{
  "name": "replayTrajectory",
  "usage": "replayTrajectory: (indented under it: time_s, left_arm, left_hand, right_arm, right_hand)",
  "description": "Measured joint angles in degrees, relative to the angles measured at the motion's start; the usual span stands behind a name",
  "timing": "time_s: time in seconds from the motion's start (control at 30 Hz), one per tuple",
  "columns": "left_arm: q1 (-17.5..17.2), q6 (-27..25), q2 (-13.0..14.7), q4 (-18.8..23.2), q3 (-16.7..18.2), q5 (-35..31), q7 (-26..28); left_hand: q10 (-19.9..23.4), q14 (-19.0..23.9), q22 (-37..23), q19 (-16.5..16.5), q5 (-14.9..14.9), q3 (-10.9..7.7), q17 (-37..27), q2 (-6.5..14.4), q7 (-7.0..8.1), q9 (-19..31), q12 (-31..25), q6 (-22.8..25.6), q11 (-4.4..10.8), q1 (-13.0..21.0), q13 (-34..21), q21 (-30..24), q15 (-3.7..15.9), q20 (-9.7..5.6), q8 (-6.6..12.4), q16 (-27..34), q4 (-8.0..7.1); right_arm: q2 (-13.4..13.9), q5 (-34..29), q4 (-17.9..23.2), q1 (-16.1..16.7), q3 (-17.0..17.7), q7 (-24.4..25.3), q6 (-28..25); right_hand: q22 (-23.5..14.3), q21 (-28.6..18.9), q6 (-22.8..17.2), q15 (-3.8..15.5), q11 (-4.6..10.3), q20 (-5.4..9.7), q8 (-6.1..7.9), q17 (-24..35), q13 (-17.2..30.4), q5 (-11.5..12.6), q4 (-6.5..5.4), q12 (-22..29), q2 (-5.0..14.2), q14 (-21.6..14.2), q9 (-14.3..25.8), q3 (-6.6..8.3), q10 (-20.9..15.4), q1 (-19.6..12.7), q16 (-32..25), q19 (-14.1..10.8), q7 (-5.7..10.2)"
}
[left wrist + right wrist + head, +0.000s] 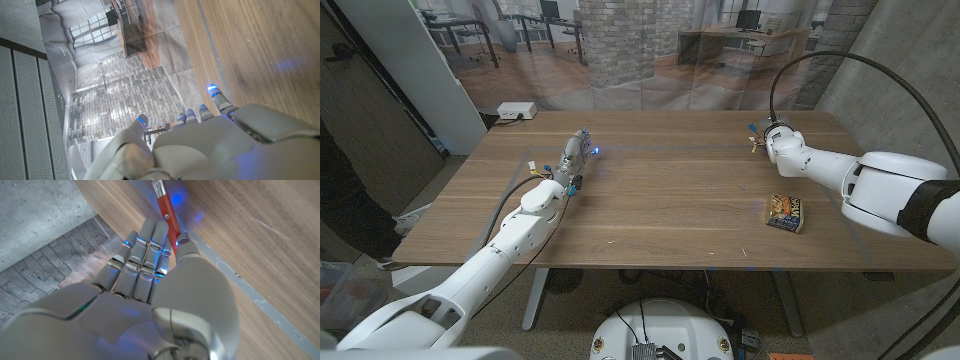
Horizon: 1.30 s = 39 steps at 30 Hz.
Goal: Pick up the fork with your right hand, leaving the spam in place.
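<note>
The fork has a red handle (167, 209), which runs up from between the fingers and thumb of my right hand (150, 275); the curled fingers grip it close above the wood. In the head view my right hand (778, 142) is at the table's far right, and the fork cannot be seen. The spam (786, 212), a flat tin with a printed label, lies on the table nearer the front edge, apart from the hand. My left hand (574, 154) reaches out over the far left part of the table, fingers (200, 114) extended and holding nothing.
A white box (517, 111) sits at the table's far left corner. The table's far edge (670, 110) lies just beyond both hands. A grey wall and a black cable (840, 60) stand close at the right.
</note>
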<state>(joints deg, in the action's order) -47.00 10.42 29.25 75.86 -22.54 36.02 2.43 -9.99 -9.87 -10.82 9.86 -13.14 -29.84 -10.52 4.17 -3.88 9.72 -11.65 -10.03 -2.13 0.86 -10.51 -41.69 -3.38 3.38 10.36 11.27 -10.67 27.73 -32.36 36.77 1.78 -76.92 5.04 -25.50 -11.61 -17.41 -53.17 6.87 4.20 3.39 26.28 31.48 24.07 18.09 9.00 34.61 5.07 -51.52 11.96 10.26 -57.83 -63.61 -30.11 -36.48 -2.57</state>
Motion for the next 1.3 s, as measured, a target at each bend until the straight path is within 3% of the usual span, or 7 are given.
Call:
replayTrajectory:
  time_s: [0.13,0.2,0.27,1.3]
  left_arm:
    - [0.1,0.1,-0.1,-0.1,0.0,0.0,-0.1]
    - [0.1,0.2,-0.1,-0.2,0.0,0.0,-0.2]
    - [0.1,0.2,-0.1,-0.2,0.0,0.0,-0.2]
    - [-0.7,1.2,0.2,0.8,0.2,0.2,-0.6]
  left_hand:
    - [0.0,0.0,0.0,0.0,0.0,0.00,0.0,0.0,0.00,0.0,0.0,0.0,0.00,0.0,0.0,0.0,0.00,0.00,0.00,0.0,0.00]
    - [0.0,0.0,0.0,0.0,0.0,0.00,0.0,0.0,0.00,0.0,0.0,0.0,0.00,0.0,0.0,0.0,0.00,0.00,0.00,0.0,0.00]
    - [0.0,0.0,0.0,0.0,0.0,0.00,0.0,0.0,0.00,0.0,0.0,0.0,0.00,0.0,0.0,0.0,0.00,0.00,0.00,0.0,0.00]
    - [0.0,0.0,0.0,0.0,0.0,0.47,0.0,0.0,0.00,0.0,0.0,0.0,0.00,0.0,0.0,0.4,0.00,0.00,0.00,0.0,-0.01]
  right_arm:
    - [1.3,-1.4,2.9,0.8,1.4,0.3,-1.0]
    - [2.1,-2.2,4.6,1.3,2.3,0.3,-1.6]
    - [2.6,-2.9,5.9,1.7,3.0,0.3,-2.1]
    - [12.5,-12.6,27.3,9.6,13.8,1.1,-5.9]
  right_hand:
    - [0.0,0.0,0.0,0.00,0.00,0.00,0.01,0.3,0.3,0.0,-0.11,0.4,0.00,0.0,0.0,-0.11,0.0,0.0,0.0,0.0,-0.01]
    - [-0.3,0.0,0.0,0.00,0.00,0.00,1.12,0.3,0.5,0.0,-0.17,0.4,0.00,0.0,0.0,-0.31,0.0,0.0,0.0,0.0,-0.01]
    - [-0.3,0.0,0.0,0.00,0.00,0.00,1.24,0.5,0.7,-0.1,-0.23,0.5,0.00,0.0,0.0,-0.37,0.0,0.0,0.0,0.0,-0.01]
    - [-0.5,-0.9,-0.6,-0.01,0.35,-0.11,1.32,1.3,2.6,-0.7,-0.78,1.8,-0.46,0.0,0.0,-1.10,-0.7,-0.5,1.5,0.7,0.22]
